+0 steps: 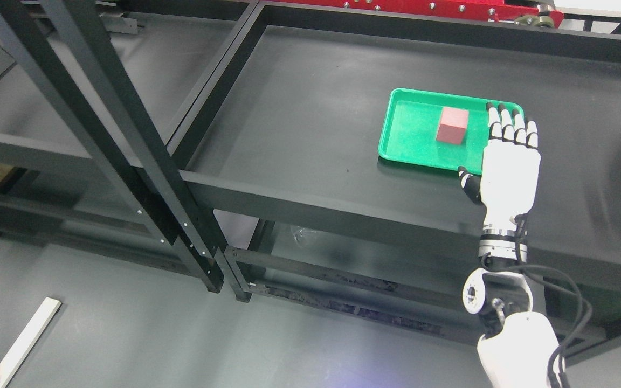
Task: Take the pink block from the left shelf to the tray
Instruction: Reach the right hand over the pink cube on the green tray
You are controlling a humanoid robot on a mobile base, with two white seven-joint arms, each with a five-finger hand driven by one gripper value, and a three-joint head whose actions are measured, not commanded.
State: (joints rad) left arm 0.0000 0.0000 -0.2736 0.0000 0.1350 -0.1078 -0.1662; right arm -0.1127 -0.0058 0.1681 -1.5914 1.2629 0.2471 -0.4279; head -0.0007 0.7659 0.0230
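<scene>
Grey floor runs under the dark shelf (316, 108). Nearest me, my right hand (509, 161) hovers flat, fingers straight and together, holding nothing, over the green tray's (402, 137) right edge. Beyond it, the pink block (452, 125) sits inside the tray. I'd lift straight away, avoiding the rim.

The right hand (509, 161) lies flat over the near right corner of the green tray (405, 132). Just to its left the pink block (452, 125) stands in the tray. Beyond and farther left the dark shelf (299, 102) lies bare. Black frame posts (143, 161) bar the far left.
</scene>
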